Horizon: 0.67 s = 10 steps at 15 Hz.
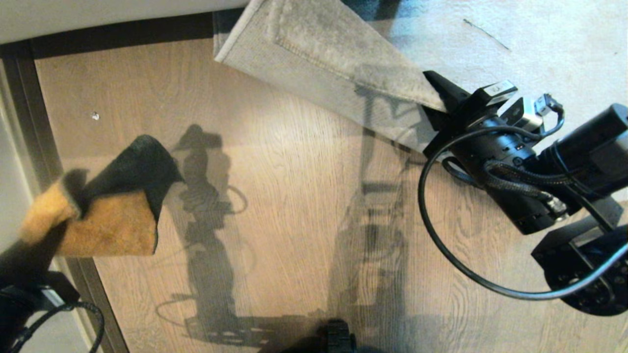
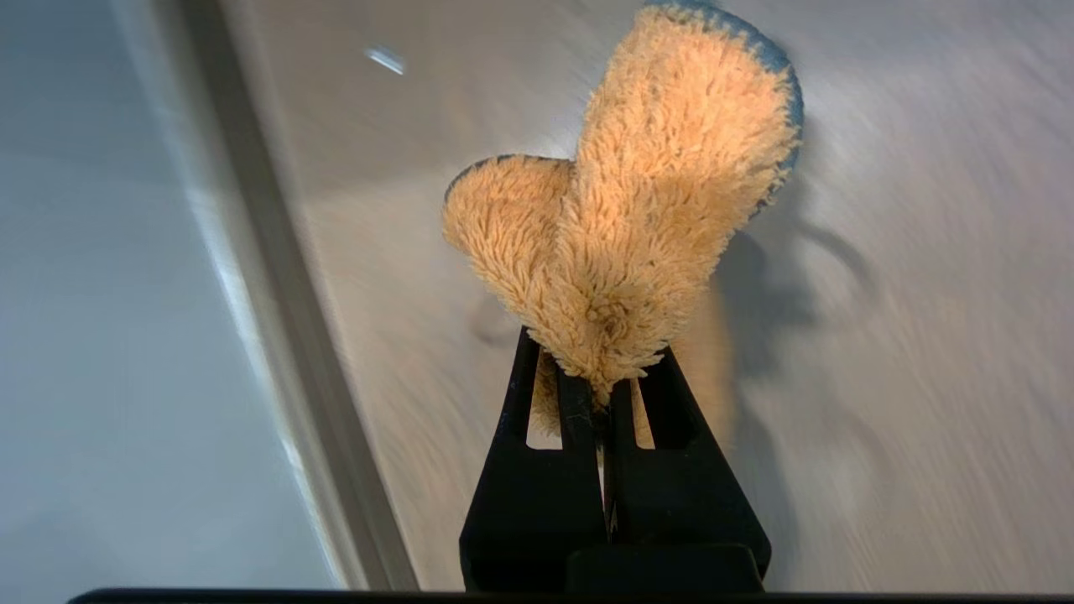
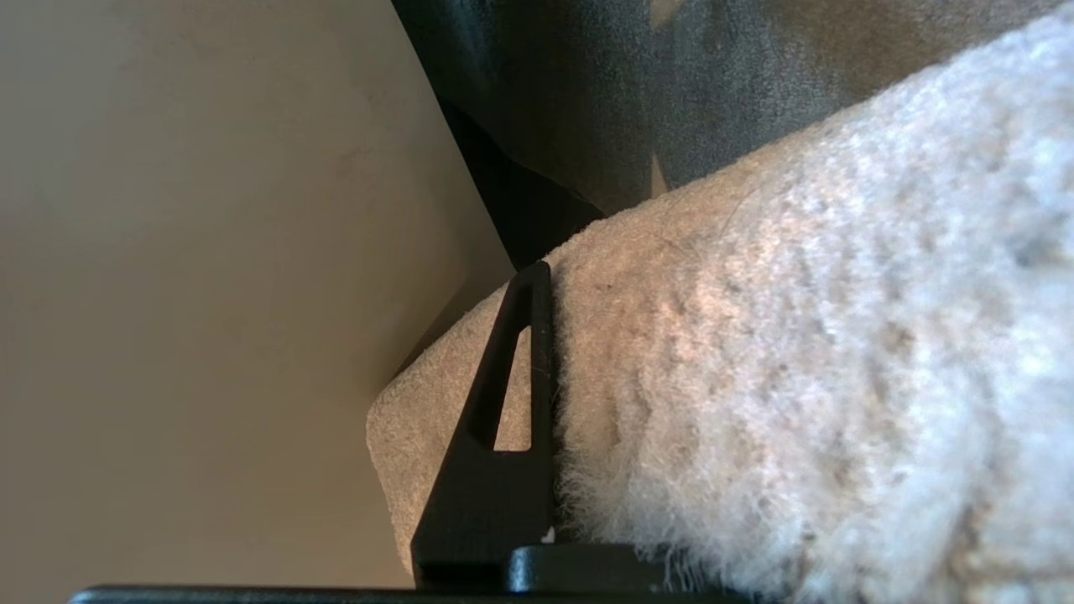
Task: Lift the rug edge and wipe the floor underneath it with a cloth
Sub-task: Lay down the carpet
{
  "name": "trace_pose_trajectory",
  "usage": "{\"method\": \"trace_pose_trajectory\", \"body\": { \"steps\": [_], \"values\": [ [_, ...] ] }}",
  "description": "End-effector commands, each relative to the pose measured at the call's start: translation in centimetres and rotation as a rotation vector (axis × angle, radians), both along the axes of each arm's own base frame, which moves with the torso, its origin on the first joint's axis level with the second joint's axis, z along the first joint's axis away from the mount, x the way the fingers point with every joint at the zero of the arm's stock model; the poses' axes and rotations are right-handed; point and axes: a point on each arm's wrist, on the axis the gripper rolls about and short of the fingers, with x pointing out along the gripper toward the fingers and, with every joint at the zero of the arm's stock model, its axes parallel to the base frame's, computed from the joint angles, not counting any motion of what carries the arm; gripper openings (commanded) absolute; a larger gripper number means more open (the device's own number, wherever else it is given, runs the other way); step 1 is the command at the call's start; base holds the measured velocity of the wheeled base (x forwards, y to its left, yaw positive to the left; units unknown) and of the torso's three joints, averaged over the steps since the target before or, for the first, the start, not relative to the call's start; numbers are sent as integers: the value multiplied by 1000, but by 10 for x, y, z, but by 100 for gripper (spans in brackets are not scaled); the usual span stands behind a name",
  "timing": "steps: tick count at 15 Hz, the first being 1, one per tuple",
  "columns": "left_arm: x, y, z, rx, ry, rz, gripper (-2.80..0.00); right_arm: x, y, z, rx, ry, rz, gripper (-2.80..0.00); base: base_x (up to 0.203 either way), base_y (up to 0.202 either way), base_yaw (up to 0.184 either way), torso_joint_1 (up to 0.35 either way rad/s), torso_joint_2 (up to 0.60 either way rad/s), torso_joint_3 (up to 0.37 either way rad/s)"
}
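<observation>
The fingers (image 2: 579,470) of the left gripper (image 2: 606,394) are pressed together on a bunched fold of the cloth (image 2: 638,218), while one black finger (image 3: 503,403) of the right gripper (image 1: 436,98) is seen flat against the pile of the rug edge (image 3: 755,377), the rug being pinched there and held raised.

The floor (image 1: 294,186) of light wood-grain planks fills most of the head view and lies exposed beneath the lifted rug. The rug edge (image 1: 319,54) is folded up and back at the top of that view, its paler underside turned toward the camera, and it is gripped at its lower right end by the right gripper. Shadows of both arms are cast across the planks.

The cloth (image 1: 113,206) is held at the left of the head view, just beside a dark strip that borders the floor, well apart from the rug. Its dark grey face and its mustard-tan face are both shown there; in the left wrist view only the tan, fluffy face is seen, fanned out beyond the fingertips. The second finger of the right gripper is hidden behind the rug in the right wrist view. A small pale speck (image 1: 95,116) lies on the floor near the cloth.
</observation>
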Motion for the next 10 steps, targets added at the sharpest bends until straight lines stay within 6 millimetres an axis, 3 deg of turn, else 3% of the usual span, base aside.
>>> {"method": "trace_pose_trajectory", "body": {
  "steps": [1, 7, 10],
  "values": [
    [-22, 7, -5, 6, 15, -54, -280, -2, -1, 3, 31, -35, 5, -280, 0, 0, 0, 0, 0, 0],
    [-81, 23, -49, 9, 152, -323, -280, -3, -2, 2, 26, -30, 0, -280, 0, 0, 0, 0, 0, 0],
    [-90, 24, -69, -26, 282, -439, -280, -4, -2, 2, 26, -30, 2, -280, 0, 0, 0, 0, 0, 0]
  ]
}}
